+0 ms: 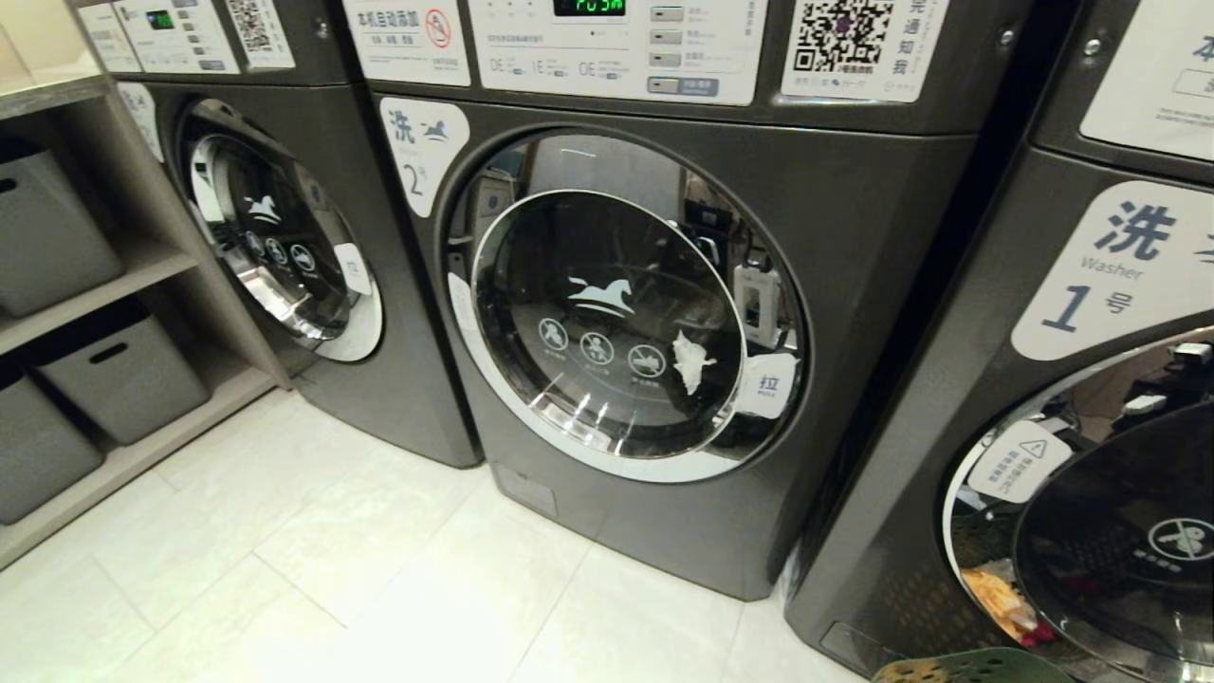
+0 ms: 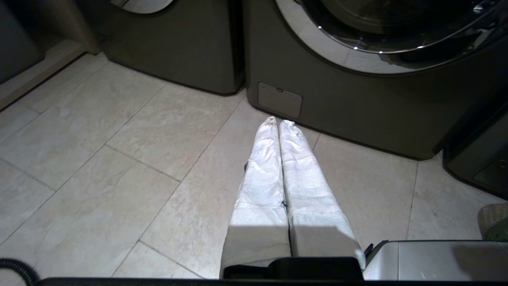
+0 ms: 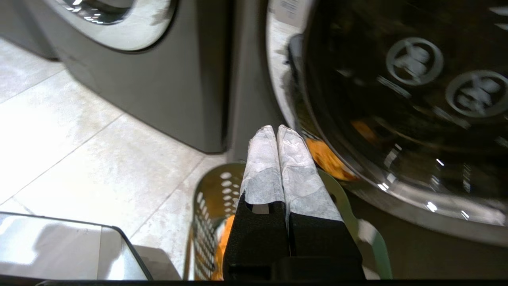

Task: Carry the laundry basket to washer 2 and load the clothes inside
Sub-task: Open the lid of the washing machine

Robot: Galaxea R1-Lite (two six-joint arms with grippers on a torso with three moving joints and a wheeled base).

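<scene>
Washer 2 [image 1: 664, 313], dark grey with a round chrome-rimmed glass door and a white label with a "2" [image 1: 417, 156], stands straight ahead with its door closed. Only the rim of the green laundry basket [image 1: 977, 666] shows at the bottom right, in front of washer 1. My right gripper [image 3: 274, 129] hangs shut and empty above the basket [image 3: 210, 194], where a yellow-orange garment [image 3: 224, 238] of the clothes lies inside. My left gripper [image 2: 279, 122] is shut and empty over the floor tiles before washer 2's base [image 2: 357, 107]. Neither gripper is in the head view.
Washer 1 [image 1: 1024, 398] stands close on the right, its door [image 3: 397, 99] just beyond the right gripper. A third grey washer [image 1: 313, 266] stands on the left, then wooden shelves [image 1: 95, 294] holding grey bins [image 1: 123, 375]. Pale floor tiles [image 1: 313, 569] lie before the machines.
</scene>
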